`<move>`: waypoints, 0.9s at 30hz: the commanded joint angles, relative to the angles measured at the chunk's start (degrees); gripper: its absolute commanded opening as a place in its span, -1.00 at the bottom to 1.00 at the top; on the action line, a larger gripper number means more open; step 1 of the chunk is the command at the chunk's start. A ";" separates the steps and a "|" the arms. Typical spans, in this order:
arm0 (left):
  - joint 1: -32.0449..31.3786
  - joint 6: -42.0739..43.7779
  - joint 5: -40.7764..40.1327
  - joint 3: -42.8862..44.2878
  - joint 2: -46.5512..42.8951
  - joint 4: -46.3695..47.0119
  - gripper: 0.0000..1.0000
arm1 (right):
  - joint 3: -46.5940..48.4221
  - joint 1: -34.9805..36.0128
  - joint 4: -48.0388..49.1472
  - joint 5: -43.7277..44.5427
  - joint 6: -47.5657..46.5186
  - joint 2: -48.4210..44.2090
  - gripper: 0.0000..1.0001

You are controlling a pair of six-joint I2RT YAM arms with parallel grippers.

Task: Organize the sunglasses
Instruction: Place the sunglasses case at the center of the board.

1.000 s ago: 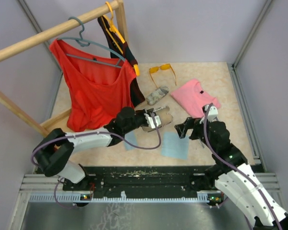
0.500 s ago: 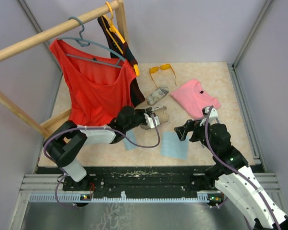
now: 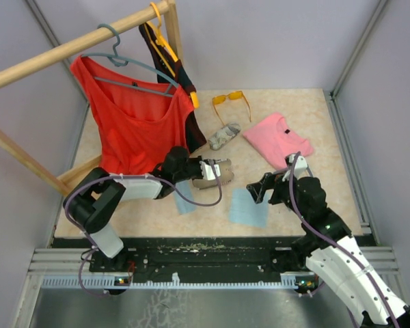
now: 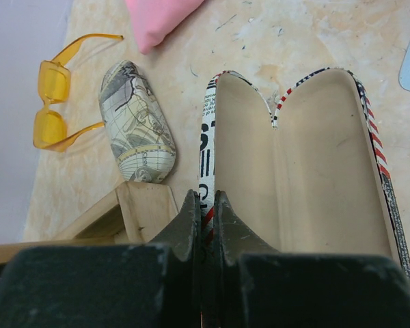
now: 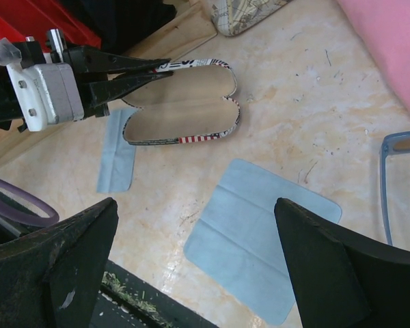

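The orange-lensed sunglasses lie open at the back of the table. Of the greyish-lilac sunglasses, only a bit of frame shows at the right wrist view's edge. My left gripper is shut on the rim of an open striped glasses case, whose beige inside holds nothing. My right gripper hangs wide open over a light-blue cloth, holding nothing.
A closed map-print case lies behind the open one. A pink folded shirt lies at the right. A smaller blue cloth lies under the left arm. A wooden rack with a red top fills the left; its foot is beside my left fingers.
My left gripper has drawn the open case a little left and nearer, its arm folding back. The right gripper has shifted slightly nearer, still open.
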 commanded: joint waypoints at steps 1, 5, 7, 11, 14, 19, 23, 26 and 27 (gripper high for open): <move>0.31 -0.80 4.25 2.45 1.36 -1.06 -0.96 | 0.77 -0.32 2.61 -0.86 0.32 0.17 0.94; 0.30 -1.13 3.77 2.55 2.87 -0.69 -0.96 | 0.93 -0.30 2.26 -0.93 0.11 0.38 0.94; 0.30 -1.61 3.09 1.75 3.43 1.28 -0.87 | 1.43 -0.33 1.60 -0.79 -0.43 0.78 0.94; 0.30 -2.03 2.16 1.09 3.86 2.79 -0.55 | 2.04 -0.32 1.08 -1.20 -1.08 1.33 0.94; 0.37 -1.91 1.46 0.82 3.67 3.30 -0.43 | 2.18 -0.32 1.31 -1.23 -1.09 1.29 0.94; 0.39 -1.87 1.15 0.63 3.10 3.76 -0.25 | 2.27 -0.33 1.30 -1.43 -1.00 1.30 0.94; 0.39 -2.38 1.35 0.54 2.13 4.01 -0.15 | 2.28 -0.33 1.59 -1.51 -0.70 1.32 0.94; 0.39 -4.81 1.82 0.47 -0.12 4.65 -0.10 | 2.18 -0.30 1.76 -0.01 1.13 1.27 0.96; 0.39 -5.97 1.70 0.45 -1.06 4.89 -0.07 | 2.11 -0.33 1.67 1.09 2.41 1.28 0.97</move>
